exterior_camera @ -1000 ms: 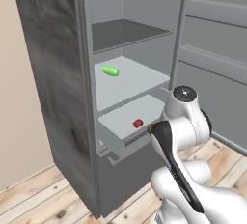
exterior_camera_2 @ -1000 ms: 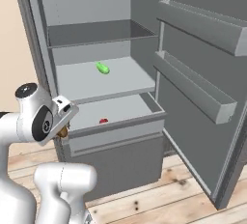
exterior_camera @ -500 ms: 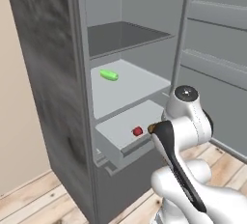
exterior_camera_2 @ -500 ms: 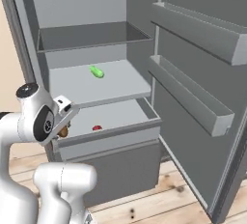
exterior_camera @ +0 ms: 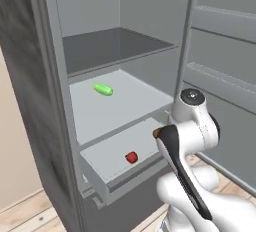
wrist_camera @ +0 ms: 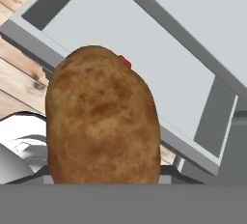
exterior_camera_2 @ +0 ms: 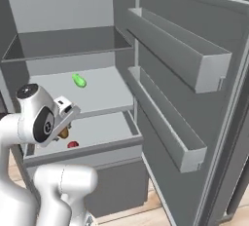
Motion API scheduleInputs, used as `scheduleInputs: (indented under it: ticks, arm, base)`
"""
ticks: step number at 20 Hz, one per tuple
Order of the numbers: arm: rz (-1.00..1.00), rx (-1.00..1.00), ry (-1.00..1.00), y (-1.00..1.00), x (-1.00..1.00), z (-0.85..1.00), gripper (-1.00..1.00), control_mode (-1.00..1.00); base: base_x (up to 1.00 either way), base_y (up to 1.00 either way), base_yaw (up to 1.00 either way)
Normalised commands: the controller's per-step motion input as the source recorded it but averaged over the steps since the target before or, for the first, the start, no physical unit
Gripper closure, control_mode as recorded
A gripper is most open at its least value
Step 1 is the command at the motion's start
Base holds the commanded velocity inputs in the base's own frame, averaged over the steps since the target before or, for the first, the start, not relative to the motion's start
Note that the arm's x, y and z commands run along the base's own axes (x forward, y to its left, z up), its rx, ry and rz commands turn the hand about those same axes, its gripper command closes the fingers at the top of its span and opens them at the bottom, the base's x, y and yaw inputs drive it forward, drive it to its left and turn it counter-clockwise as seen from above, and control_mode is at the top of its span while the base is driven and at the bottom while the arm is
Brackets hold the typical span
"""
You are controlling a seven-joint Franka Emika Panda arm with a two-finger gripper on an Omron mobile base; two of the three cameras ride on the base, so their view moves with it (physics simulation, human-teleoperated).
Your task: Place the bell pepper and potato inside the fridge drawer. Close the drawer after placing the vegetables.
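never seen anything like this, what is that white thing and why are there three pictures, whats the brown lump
The white thing is a robot arm on a wheeled base, in a computer-drawn kitchen, facing an open fridge. Two pictures come from cameras on the base, one behind the arm on each side. The third comes from a camera on the hand, looking along its claw.

The brown lump is a potato, held in the shut claw, so it looms large in the hand camera.

The pulled-out fridge drawer already holds a small red bell pepper. On the shelf above it lies a green vegetable. The fridge door stands open on the right.
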Motion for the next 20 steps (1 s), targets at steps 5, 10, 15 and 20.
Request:
scheduleInputs:
  ticks: [5, 10, 15, 20]
  arm:
    - [0.0, 0.0, 0.0, 0.0, 0.0, 0.0, 1.0, 1.0]
    - [0.0, 0.0, 0.0, 0.0, 0.0, 0.0, 1.0, 1.0]
    - [0.0, 0.0, 0.0, 0.0, 0.0, 0.0, 1.0, 1.0]
    - [0.0, 0.0, 0.0, 0.0, 0.0, 0.0, 1.0, 1.0]
  base:
    - [0.15, -0.26, 0.25]
    - [0.22, -0.35, 0.32]
    - [0.13, -0.47, 0.33]
    - [0.06, -0.34, 0.3]
